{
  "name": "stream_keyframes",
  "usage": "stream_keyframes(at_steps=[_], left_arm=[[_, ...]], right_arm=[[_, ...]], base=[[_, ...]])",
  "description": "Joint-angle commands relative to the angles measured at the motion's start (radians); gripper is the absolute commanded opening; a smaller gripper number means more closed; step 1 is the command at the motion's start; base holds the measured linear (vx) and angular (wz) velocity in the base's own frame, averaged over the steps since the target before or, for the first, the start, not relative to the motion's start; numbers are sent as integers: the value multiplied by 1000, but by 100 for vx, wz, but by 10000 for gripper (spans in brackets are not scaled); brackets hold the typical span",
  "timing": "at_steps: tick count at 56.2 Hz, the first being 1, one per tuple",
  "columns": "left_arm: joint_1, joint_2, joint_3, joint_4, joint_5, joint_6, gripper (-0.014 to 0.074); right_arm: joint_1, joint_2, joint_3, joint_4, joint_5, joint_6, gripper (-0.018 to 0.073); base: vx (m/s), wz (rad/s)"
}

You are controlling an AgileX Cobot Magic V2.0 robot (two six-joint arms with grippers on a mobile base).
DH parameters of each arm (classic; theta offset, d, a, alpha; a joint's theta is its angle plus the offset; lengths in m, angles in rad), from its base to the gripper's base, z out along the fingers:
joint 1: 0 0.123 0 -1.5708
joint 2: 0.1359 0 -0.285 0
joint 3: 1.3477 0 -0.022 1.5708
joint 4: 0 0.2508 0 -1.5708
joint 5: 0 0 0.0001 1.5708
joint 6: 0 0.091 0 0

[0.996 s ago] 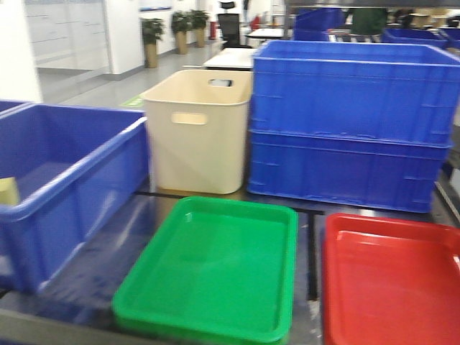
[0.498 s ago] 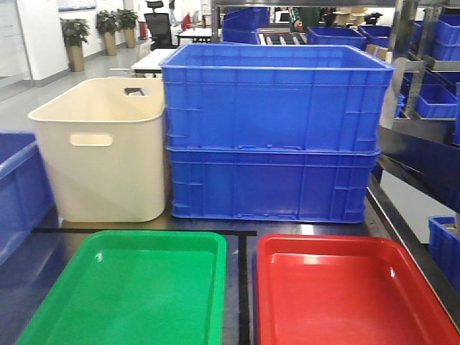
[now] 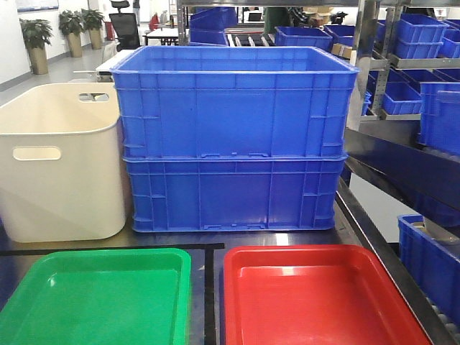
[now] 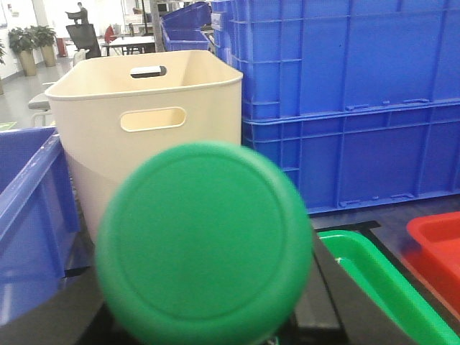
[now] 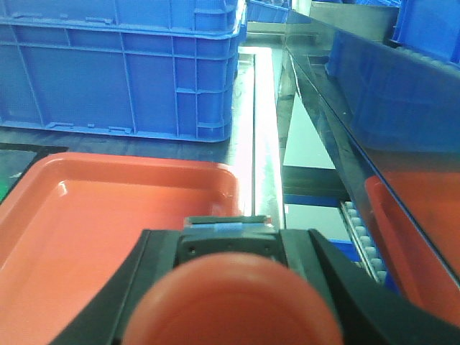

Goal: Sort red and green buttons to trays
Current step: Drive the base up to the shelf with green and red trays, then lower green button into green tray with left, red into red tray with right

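Note:
In the left wrist view a green button [image 4: 205, 244] fills the lower middle, its round cap facing the camera. My left gripper [image 4: 208, 323] is shut on it, with dark fingers [image 4: 338, 302] showing beside the cap. It hangs left of the green tray [image 4: 388, 287]. In the right wrist view my right gripper [image 5: 228, 248] is shut on a red button [image 5: 237, 302], whose dark body sits between the fingers, above the right end of the red tray [image 5: 86, 215]. The front view shows the green tray [image 3: 93, 302] and red tray [image 3: 316, 302] side by side, both bare; neither gripper shows there.
Two stacked blue crates [image 3: 233, 136] stand behind the trays, with a cream tub [image 3: 57, 165] to their left. Another blue crate [image 4: 29, 215] sits left of the tub. A shelf rack with blue bins [image 3: 417, 108] runs along the right side.
The front view has swung to the right: the trays, tub and stacked crates slid left in the picture, the left blue crate left the frame, and the shelf rack came in.

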Motion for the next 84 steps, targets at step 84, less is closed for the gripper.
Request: stream_keyframes(at_steps=[84], left_arm=[[-81,247,-36,-328,-262,-6,3]], right_arm=[[176,263,-29,51,-415,-61,-9]], base=[[0,0]])
